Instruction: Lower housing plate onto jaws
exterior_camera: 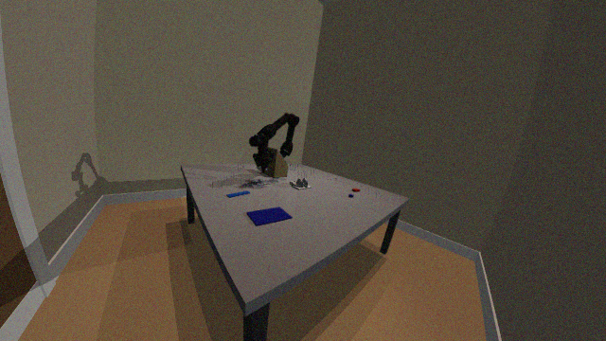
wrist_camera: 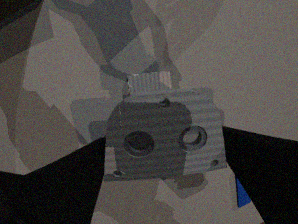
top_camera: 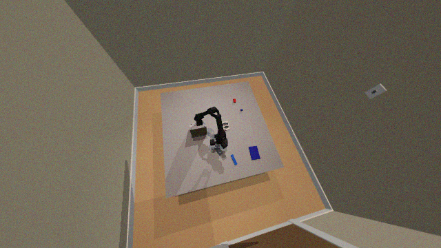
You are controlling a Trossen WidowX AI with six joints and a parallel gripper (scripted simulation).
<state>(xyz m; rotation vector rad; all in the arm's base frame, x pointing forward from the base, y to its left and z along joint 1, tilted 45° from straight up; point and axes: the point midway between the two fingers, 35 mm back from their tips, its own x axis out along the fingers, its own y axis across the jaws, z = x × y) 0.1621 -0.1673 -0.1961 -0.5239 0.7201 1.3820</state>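
My gripper (top_camera: 218, 147) (exterior_camera: 259, 170) (wrist_camera: 161, 137) is shut on the housing plate (wrist_camera: 167, 164), with one black finger at each side edge. The plate is grey, with two large round holes, small corner holes and a ribbed tab on its far edge. The gripper holds it above the table, with shadows below. The jaw base (top_camera: 225, 125) (exterior_camera: 300, 187) is a small pale piece with dark upright parts, standing away from the gripper. The stubs and pins are too small to tell apart.
On the table (top_camera: 186, 107) (exterior_camera: 327, 232) lie a blue bar (top_camera: 233, 160) (exterior_camera: 238, 194), a dark blue rectangle (top_camera: 254, 153) (exterior_camera: 269, 216), a red piece (top_camera: 234, 100) (exterior_camera: 356, 189) and a small dark blue piece (top_camera: 241, 109) (exterior_camera: 350, 195). The arm's boxy stand (top_camera: 198, 131) is near the jaw base.
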